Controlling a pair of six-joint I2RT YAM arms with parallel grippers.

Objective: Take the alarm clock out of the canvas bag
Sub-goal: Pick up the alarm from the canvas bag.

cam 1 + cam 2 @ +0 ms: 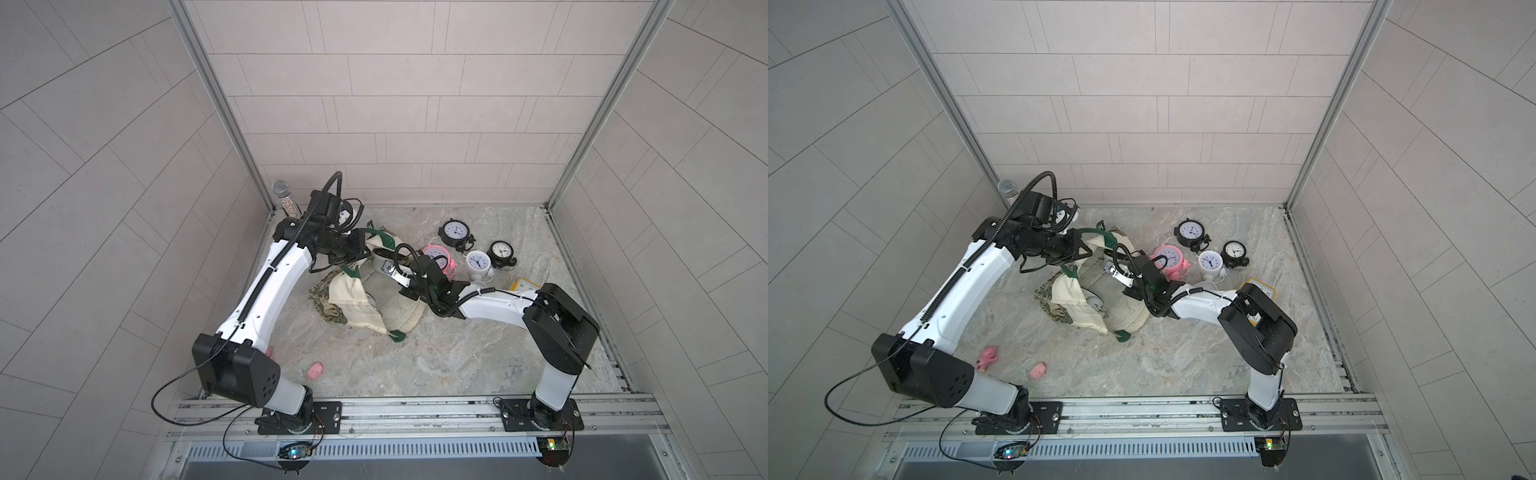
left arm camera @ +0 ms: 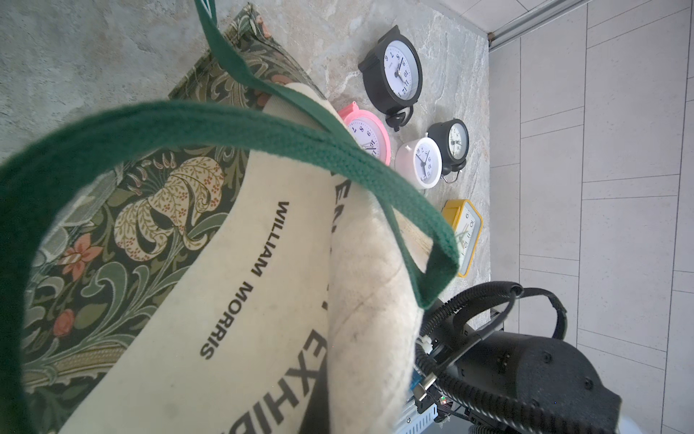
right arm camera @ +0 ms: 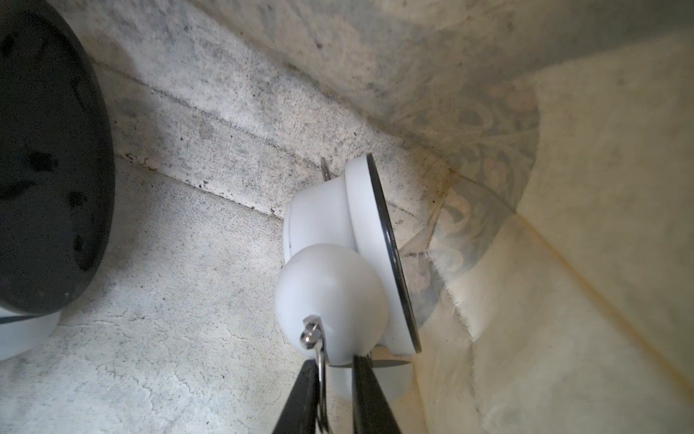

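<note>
The alarm clock (image 3: 338, 233) is found inside the canvas bag (image 1: 353, 303), tipped over on the lining. Its short back-to-face axis is pointed at the corner where the leaf pattern shows through the cloth. The black-rimmed face is seen edge-on, so the dial cannot be read. The smooth white plastic body and rounded bells are turned toward the right tool (image 3: 334, 362), whose two black fingers are slightly parted astride the thin metal loop (image 3: 320, 360) without pinching it. In a top view only a pale sliver of the clock (image 1: 1093, 300) is glimpsed through the bag's mouth.

The bag is sprawled crumpled on the mid-worktop (image 1: 436, 353), with the woven patterned base toward the left arm's side and the mouth raised. The left tool (image 1: 365, 249) is clenched on the bag's green-trimmed upper edge, by the ribbed green handle (image 2: 263, 127); its fingers are hidden from the wrist camera. A dark round disc (image 3: 49, 158) is cut off at the frame edge and cannot be identified. The lining is coarse, grey-smudged canvas.
</note>
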